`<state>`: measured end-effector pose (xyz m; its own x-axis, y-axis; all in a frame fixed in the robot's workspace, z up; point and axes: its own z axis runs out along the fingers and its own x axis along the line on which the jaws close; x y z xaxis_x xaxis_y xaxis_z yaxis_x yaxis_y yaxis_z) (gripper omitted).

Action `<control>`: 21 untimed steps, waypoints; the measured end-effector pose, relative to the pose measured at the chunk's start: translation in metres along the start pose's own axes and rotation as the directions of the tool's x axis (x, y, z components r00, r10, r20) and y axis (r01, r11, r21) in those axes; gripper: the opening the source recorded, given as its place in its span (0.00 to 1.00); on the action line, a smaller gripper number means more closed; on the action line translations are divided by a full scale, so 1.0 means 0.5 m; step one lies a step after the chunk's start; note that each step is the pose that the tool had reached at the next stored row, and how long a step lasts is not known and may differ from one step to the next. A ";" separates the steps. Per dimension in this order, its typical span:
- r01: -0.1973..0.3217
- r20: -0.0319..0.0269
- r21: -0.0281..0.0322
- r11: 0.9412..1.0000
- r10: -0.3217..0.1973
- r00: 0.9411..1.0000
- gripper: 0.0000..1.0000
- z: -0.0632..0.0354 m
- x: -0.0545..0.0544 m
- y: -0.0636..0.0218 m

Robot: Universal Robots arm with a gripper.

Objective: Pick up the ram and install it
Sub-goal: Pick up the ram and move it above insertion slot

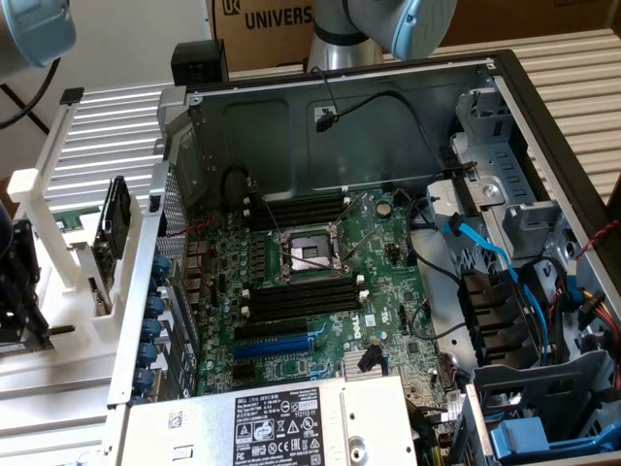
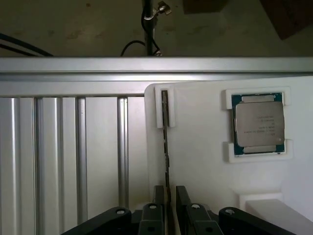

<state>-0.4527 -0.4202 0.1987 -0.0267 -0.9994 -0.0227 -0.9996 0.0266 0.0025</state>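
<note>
While the ram (image 2: 167, 142) stands on edge in its white holder (image 2: 205, 171), the fingers (image 2: 159, 198) straddle its middle, narrowly open w/ a gap on one side, gripping nothing. Risk: off-centre closing may tilt the ram or jam it in the holder.

arm (image 1: 374, 19) is showing silver-grey joints, light-blue caps (image 1: 427, 21); black gripper (image 2: 169, 192) links are carrying silver screws (image 2: 152, 207).

Pale wall (image 1: 136, 49) behind; cardboard box (image 1: 262, 29) printed "UNIVERS" at back; ribbed aluminium table (image 1: 572, 68) below; dull grey-brown floor (image 2: 73, 29) past table edge, black cables (image 2: 24, 44) and thin pole (image 2: 148, 24) there; soft even light
</note>
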 end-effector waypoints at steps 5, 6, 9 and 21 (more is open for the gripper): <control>0.000 0.000 0.000 1.000 0.000 1.000 0.16 0.000 0.000 0.000; 0.000 0.000 0.000 1.000 0.000 1.000 0.12 0.000 0.000 0.000; 0.000 0.000 0.000 1.000 0.000 1.000 0.12 0.000 0.000 0.000; 0.000 -0.004 0.002 1.000 0.000 1.000 0.12 -0.053 -0.001 0.000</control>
<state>-0.4526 -0.4202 0.2251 -0.0266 -0.9995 -0.0187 -0.9996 0.0266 0.0005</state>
